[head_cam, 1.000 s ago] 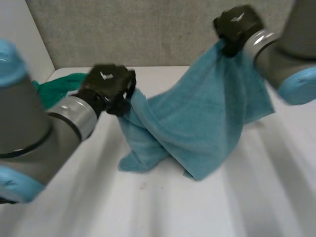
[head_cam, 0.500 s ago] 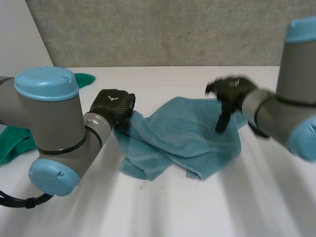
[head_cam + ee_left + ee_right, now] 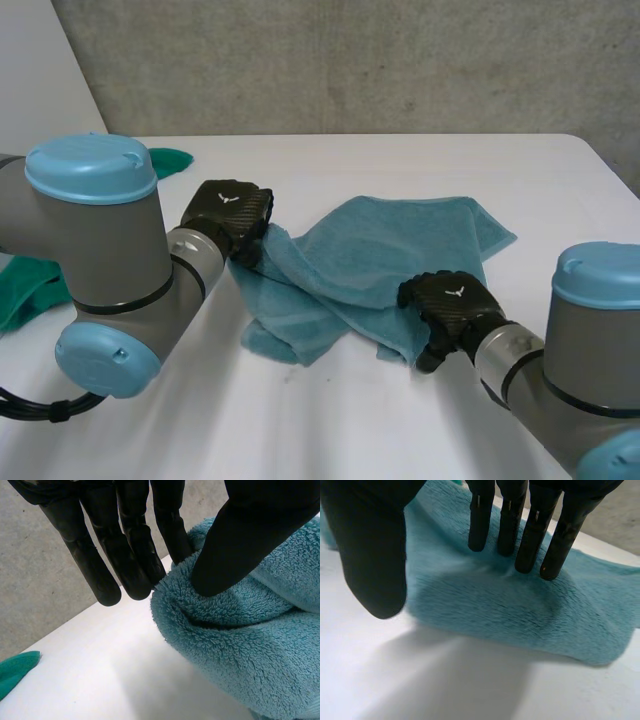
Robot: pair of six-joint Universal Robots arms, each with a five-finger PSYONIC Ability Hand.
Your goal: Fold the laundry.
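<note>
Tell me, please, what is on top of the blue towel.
The left hand pinches the blue towel at its edge; the right hand holds straight fingers over its near edge. Folds hide whatever lies beneath.

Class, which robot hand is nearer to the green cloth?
Left. The left robot hand pinches the blue towel at the edge nearest the green cloth; the right robot hand is at the towel's opposite side, farther away.

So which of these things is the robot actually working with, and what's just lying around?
In the job:
blue towel, crumpled mid-table
left hand, pinching a fold at the towel's edge
right hand, open at the towel's near edge

Lying about:
green cloth, off beside the left arm, untouched; possibly laundry for later
white table, just the work surface
</note>
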